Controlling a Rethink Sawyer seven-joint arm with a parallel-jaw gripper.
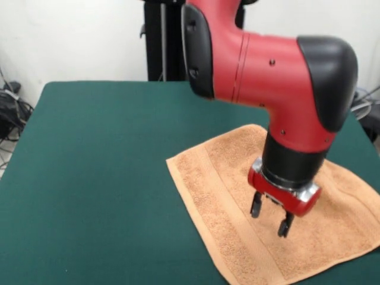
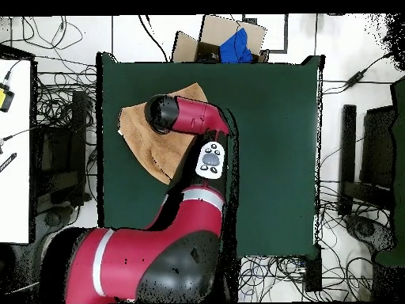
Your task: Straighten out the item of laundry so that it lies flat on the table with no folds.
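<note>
Front view, nearest zone: the towel lies spread on the table, close to the near edge and toward the near right corner as seen from this camera. It is peach-orange terry cloth, set at an angle to the table edges, so that one corner points toward the table's middle and another toward the far edge. A woven border band runs parallel to its left-hand side, just inside that edge. The visible surface appears largely flat; the right-hand and near portions run out of the picture, so their condition cannot be confirmed.

Above the towel: the gripper hangs over the cloth's central area, fingers pointing down. The two dark fingers stand apart with a clear gap between them and nothing is held. Whether the fingertips touch the cloth cannot be determined.

Farther back: the red and black arm descends from the far edge, bends at a black-capped elbow, and drops vertically to the gripper.

Overhead view: the towel lies near one end of the table, partly covered by the arm. The gripper is hidden beneath the arm here.
</note>
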